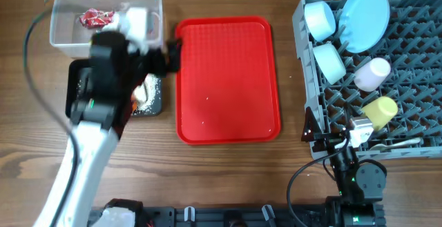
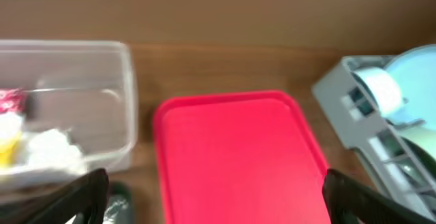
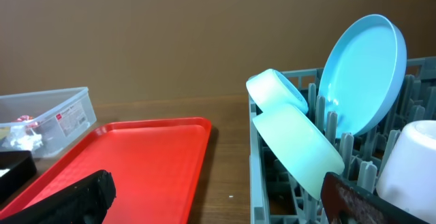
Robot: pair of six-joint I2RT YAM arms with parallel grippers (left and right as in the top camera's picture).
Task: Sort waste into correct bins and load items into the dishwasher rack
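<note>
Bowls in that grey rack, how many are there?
2: one bowl at the dishwasher rack's far left corner, the second bowl right in front of it. None seems hidden.

You see a red tray, grey lattice rack, light-blue plate, pink cup, yellow cup and clear tub.

White-tubed, black-jointed left arm and black right arm at five o'clock show green lights; left gripper and right gripper are black.
</note>
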